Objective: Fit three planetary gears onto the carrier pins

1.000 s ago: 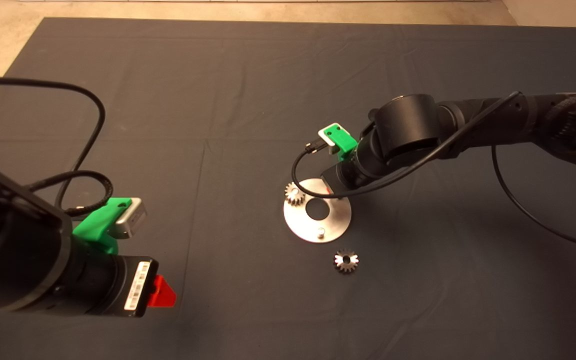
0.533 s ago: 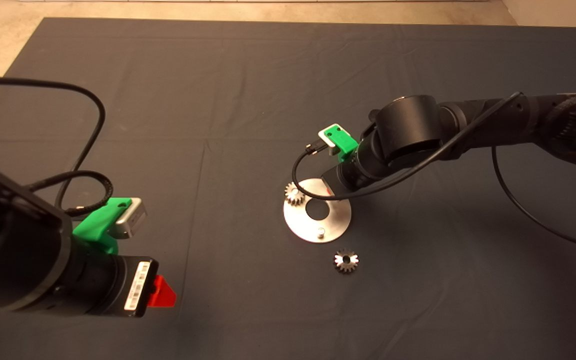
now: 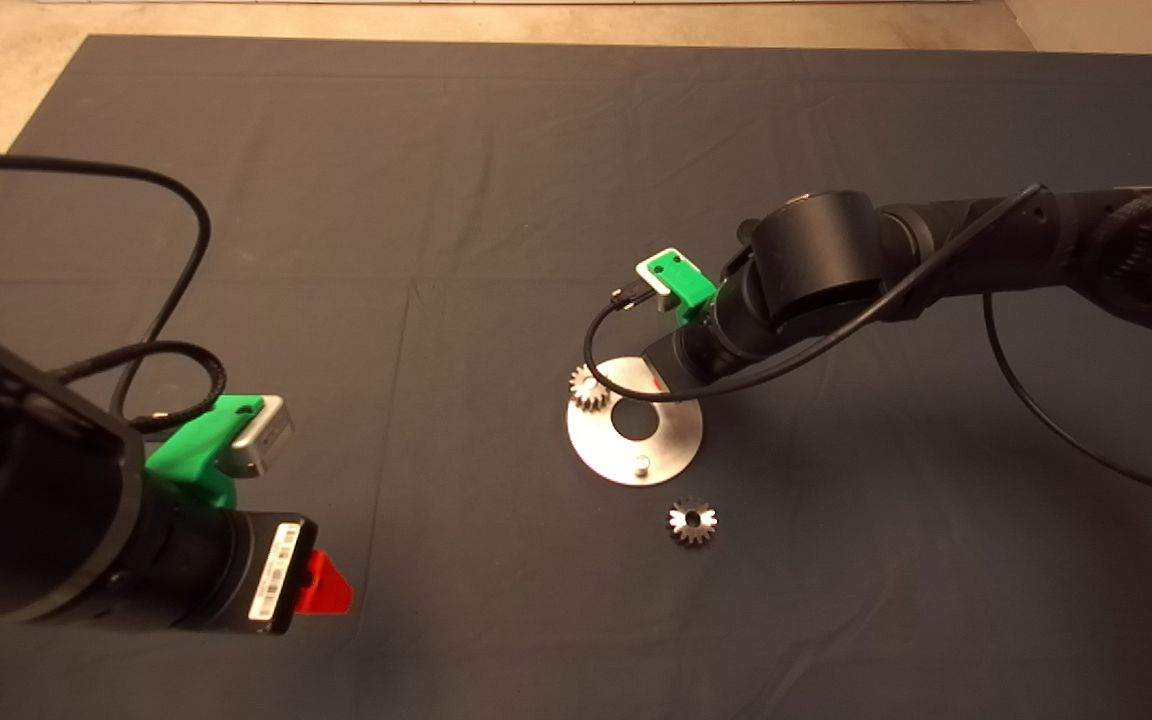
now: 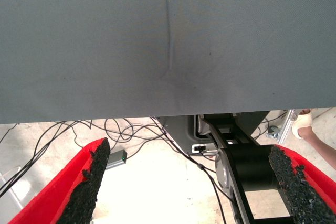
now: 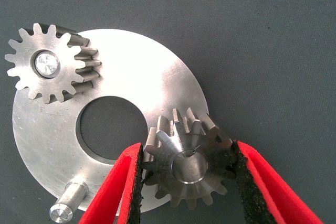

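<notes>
- Left gripper (image 3: 321, 585) parked at the near-left edge of the mat (image 3: 496, 150), well apart from the work; in its wrist view the red fingers (image 4: 84, 182) are spread wide with nothing between them, only mat, floor cables and a person's foot beyond.
- Loose gear (image 3: 692, 521) lies flat on the mat, just near of the disc (image 3: 671, 440), not touching it; nothing holds it.
- Near pin (image 3: 642, 464) on the disc stands bare; also seen in the right wrist view (image 5: 68, 205), no gear on it.
- Round disc with its centre hole (image 5: 111, 128) sits mid-mat, flat.
- Mounted gear (image 3: 589, 387) sits on the far-left pin, pin tip showing through its bore (image 5: 46, 63); looks fully seated.
- Right gripper (image 5: 186, 174) is over the far-right part of the disc, arm coming in from the right; head view hides its fingers under the wrist.
- Its fingers pinch the held gear (image 5: 189, 163) by the teeth on both sides, gear slightly tilted, above the disc surface.
- Third pin is hidden under the held gear; cannot tell if the bore is on it yet.
- Progress, judged: one gear done, second in hand at or near its pin, third untouched on the mat.
- Left to do: seat the held gear and release, then fetch the loose gear for the near pin.
</notes>
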You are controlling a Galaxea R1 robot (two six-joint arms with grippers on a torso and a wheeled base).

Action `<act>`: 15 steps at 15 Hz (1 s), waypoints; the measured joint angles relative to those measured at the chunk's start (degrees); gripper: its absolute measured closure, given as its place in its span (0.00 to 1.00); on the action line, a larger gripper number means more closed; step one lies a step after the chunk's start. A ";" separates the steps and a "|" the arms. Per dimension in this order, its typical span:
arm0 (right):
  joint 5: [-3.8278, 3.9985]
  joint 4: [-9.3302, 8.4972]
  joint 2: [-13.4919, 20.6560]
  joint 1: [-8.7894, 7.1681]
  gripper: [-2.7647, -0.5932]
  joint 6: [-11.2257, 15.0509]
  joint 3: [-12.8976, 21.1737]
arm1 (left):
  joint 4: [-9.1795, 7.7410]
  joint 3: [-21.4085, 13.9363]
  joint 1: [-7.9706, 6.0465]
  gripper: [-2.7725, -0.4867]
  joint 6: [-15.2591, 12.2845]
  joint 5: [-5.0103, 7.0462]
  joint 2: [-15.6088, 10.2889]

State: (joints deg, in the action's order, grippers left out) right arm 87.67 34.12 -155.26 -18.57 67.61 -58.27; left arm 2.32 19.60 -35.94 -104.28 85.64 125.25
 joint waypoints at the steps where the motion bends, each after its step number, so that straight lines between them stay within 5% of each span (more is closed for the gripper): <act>1: 0.00 0.00 0.00 0.00 0.78 -0.02 0.00 | 0.00 0.01 0.00 0.26 0.00 0.00 0.00; 15: 0.02 0.02 0.41 0.00 0.78 -0.22 0.00 | 0.00 -0.01 0.00 0.26 0.00 0.00 0.00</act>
State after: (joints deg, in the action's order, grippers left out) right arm 87.70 34.15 -154.84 -18.57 67.39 -58.27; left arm 2.32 19.59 -35.94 -104.28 85.64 125.25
